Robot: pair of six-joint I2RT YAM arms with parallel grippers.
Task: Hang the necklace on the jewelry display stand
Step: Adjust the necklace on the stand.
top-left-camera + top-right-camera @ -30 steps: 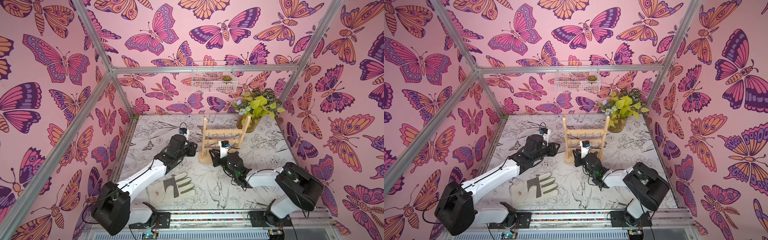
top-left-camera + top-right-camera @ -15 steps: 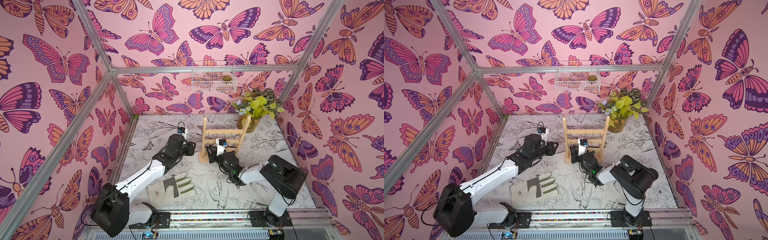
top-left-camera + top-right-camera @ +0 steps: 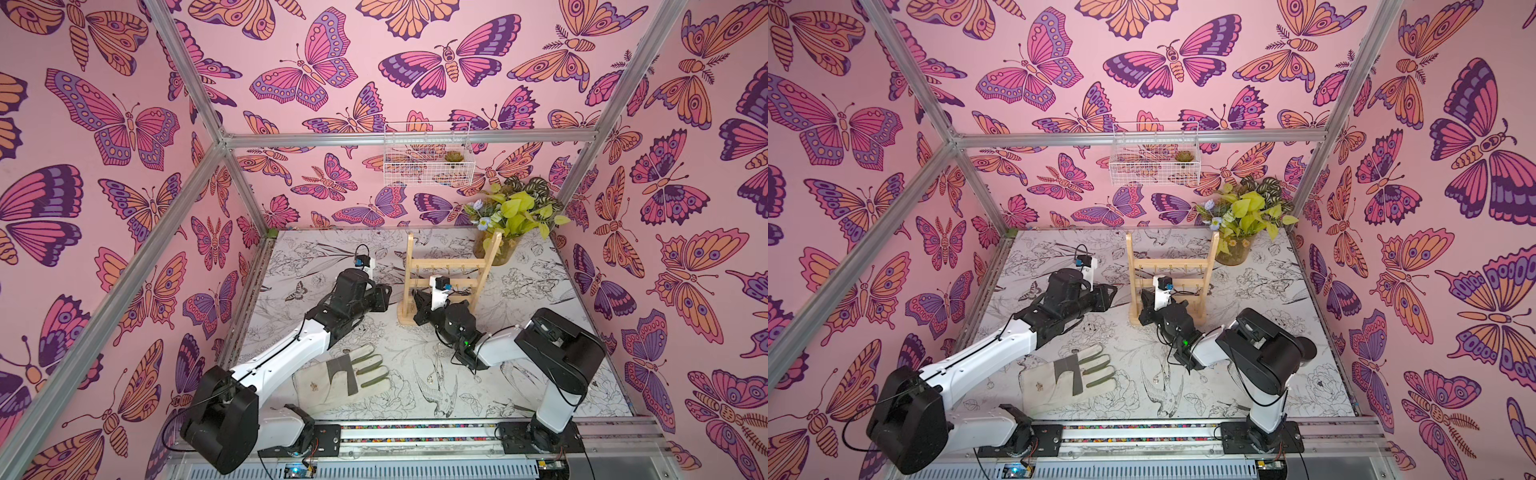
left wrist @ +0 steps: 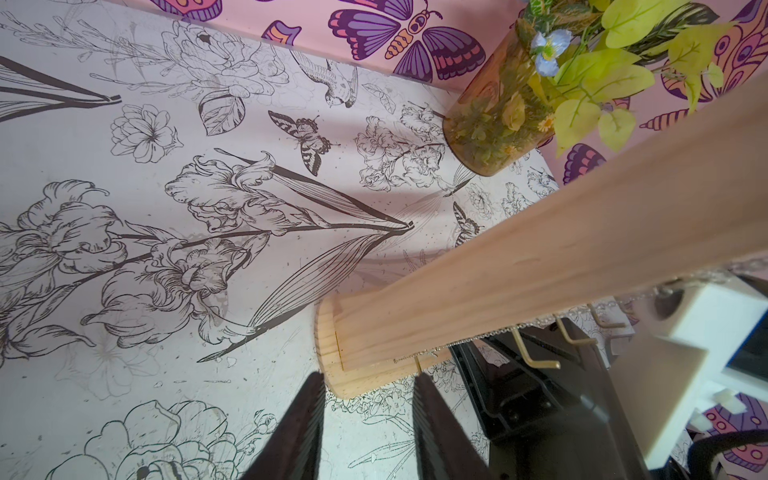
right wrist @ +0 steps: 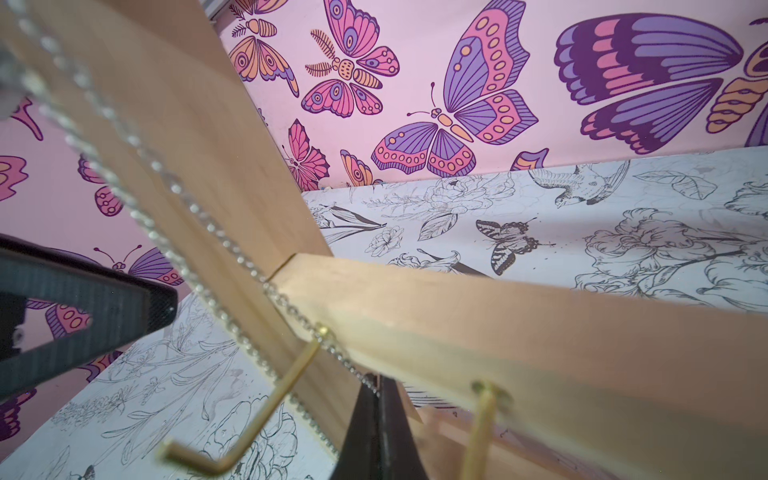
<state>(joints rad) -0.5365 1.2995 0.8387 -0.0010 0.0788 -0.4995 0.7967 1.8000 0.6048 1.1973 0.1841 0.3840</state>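
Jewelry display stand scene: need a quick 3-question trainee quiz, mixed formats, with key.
1. True or false: the left hand is open.
2. The right hand is shut on: A) a leaf B) the necklace C) a flower.
3. Name the garment lying flat on the robot's side of the jewelry display stand.
Key: 1 true; 2 B; 3 glove.

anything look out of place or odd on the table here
A work glove lies flat near the front of the table, unrelated to the jewelry display stand, which stands upright. Nothing looks spilled or damaged.
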